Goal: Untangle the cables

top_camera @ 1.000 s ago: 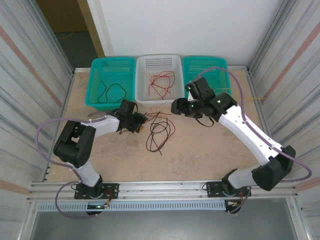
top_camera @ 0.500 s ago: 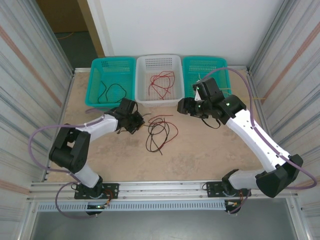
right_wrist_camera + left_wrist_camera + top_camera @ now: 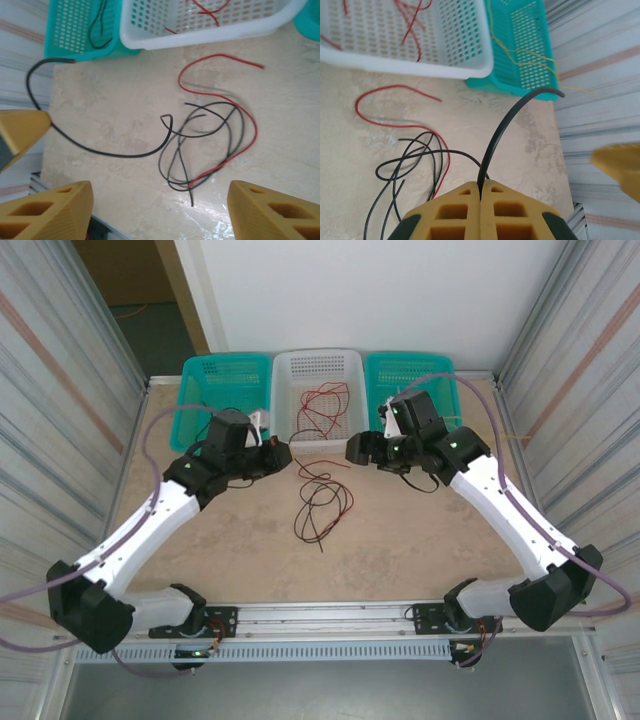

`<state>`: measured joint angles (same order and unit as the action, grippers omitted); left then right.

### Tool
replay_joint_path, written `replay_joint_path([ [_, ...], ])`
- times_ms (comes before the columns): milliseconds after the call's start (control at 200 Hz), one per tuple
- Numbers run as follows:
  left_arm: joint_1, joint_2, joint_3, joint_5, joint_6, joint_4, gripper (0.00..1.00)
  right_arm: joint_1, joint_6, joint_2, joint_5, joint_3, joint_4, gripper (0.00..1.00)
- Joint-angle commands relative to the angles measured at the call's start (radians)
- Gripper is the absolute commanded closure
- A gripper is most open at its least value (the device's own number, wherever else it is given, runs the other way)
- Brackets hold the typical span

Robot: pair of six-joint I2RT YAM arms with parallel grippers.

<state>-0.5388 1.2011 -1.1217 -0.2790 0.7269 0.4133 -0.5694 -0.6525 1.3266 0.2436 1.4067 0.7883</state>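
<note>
A loose tangle of cables (image 3: 320, 508), black loops with one red strand, lies in the middle of the surface (image 3: 400, 550). At its 10 o'clock the left gripper (image 3: 279, 454) is clamped tight on one black cable (image 3: 502, 127), which arcs free beyond the fingers. At 1 o'clock the right gripper (image 3: 352, 451) hovers with jaws wide apart, holding nothing. Farther off stand a teal basket (image 3: 200, 375) at 11 o'clock holding black cable, a white basket (image 3: 318, 365) at 12 holding red, and a second teal basket (image 3: 400, 365) at 1 holding pale yellow.
</note>
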Motion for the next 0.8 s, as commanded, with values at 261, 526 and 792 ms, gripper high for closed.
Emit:
replay_joint_path([
  [261, -0.069, -0.131, -0.025, 0.055, -0.212, 0.028, 1.0, -0.104, -0.225, 0.107, 0.159, 0.175, -0.276, 0.2],
  [526, -0.187, -0.127, -0.057, 0.306, -0.261, -0.013, 1.0, -0.178, -0.326, 0.159, -0.021, 0.275, -0.17, 0.22],
  [792, -0.266, -0.144, -0.023, 0.472, -0.283, -0.101, 1.0, -0.202, -0.392, 0.17, -0.079, 0.261, -0.146, 0.22],
])
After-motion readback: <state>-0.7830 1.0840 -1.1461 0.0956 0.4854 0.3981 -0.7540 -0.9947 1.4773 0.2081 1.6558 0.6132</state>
